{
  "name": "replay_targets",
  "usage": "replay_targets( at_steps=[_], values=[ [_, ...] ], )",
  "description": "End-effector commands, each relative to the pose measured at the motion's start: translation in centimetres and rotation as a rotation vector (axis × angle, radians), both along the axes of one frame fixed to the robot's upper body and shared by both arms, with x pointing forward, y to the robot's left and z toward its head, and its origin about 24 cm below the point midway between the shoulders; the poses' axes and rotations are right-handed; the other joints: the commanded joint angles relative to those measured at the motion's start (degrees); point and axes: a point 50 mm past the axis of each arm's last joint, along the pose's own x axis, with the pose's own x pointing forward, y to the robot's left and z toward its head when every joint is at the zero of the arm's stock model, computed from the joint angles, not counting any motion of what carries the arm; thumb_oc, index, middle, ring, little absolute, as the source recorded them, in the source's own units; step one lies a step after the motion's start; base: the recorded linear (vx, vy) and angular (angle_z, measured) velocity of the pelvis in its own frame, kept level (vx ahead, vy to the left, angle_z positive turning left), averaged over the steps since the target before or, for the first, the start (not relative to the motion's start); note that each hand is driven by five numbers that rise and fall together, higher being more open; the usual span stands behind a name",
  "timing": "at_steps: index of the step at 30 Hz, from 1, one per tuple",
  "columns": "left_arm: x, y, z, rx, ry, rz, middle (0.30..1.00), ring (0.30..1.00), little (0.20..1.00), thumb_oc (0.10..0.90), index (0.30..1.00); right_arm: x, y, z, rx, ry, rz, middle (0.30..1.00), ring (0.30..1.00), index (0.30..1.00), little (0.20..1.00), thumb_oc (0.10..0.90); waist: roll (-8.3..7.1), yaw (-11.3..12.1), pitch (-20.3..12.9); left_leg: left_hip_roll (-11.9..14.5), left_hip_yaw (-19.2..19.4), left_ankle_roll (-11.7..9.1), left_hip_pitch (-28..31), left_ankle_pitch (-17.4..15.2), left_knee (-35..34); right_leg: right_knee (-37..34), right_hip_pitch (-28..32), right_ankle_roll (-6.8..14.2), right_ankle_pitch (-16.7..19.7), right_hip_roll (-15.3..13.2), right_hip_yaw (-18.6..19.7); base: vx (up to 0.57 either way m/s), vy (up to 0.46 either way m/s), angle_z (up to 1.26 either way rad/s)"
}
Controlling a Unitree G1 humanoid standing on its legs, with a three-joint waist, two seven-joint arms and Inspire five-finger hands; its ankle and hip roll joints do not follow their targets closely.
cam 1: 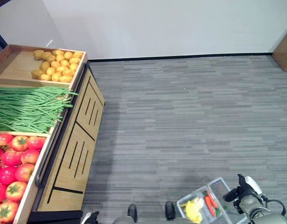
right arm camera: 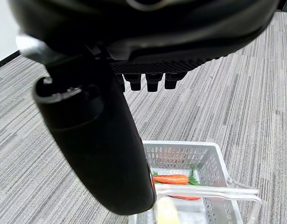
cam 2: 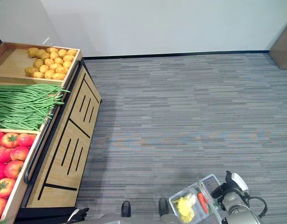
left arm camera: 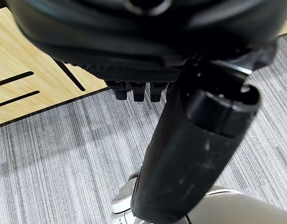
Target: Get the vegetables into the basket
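Note:
A clear perforated basket (cam 1: 219, 183) shows low on my right, with two carrots (cam 1: 209, 204) and a yellow item (cam 1: 194, 210) inside it. My right hand (cam 1: 243, 189) hangs just right of the basket with its fingers relaxed and nothing in them. In the right wrist view the basket (right arm camera: 180, 149) and its clear handle (right arm camera: 208, 191) lie past the hand (right arm camera: 148, 46). What bears the basket I cannot tell. My left hand (left arm camera: 134, 56) hangs by the stand's wooden side, relaxed and holding nothing. On the stand lie potatoes (cam 1: 57, 65), green beans (cam 1: 26, 109) and tomatoes (cam 1: 12, 168).
The wooden produce stand (cam 1: 75, 154) runs along the left, with a black rail (cam 1: 47, 149) on its edge. Grey carpet (cam 1: 190, 116) stretches to a white wall. A brown piece of furniture (cam 1: 284, 51) stands in the far right corner.

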Motion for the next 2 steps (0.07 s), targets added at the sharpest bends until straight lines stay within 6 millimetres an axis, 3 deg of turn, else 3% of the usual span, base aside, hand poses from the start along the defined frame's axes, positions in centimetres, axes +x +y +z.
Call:
replay_targets(
  at_steps=[1, 2],
  values=[
    [0.66, 0.4, 0.16, 0.031, -0.007, -0.011, 1.0, 1.0, 1.0, 0.9, 1.0, 1.92, -0.83, 1.52, -0.061, -0.073, 0.001, 1.0, 1.0, 1.0, 1.0, 0.9, -3.57, 0.1, -0.9, 1.5, -1.3, -1.8, 0.1, -0.2, -0.4, 0.0, 1.6, 4.6, -1.0, -4.4, 0.8, 0.0, 0.0, 0.0],
    [0.74, 0.41, 0.18, 0.032, -0.01, -0.012, 1.0, 1.0, 1.0, 0.9, 1.0, 1.51, -0.21, 0.91, -0.035, -0.062, 0.006, 1.0, 1.0, 1.0, 1.0, 0.9, -3.66, 0.0, -1.0, 1.5, -1.3, -1.7, 0.3, -0.3, -0.4, 0.0, 1.7, 4.6, -1.0, -4.4, 0.7, 0.0, 0.0, 0.0]
  ],
)
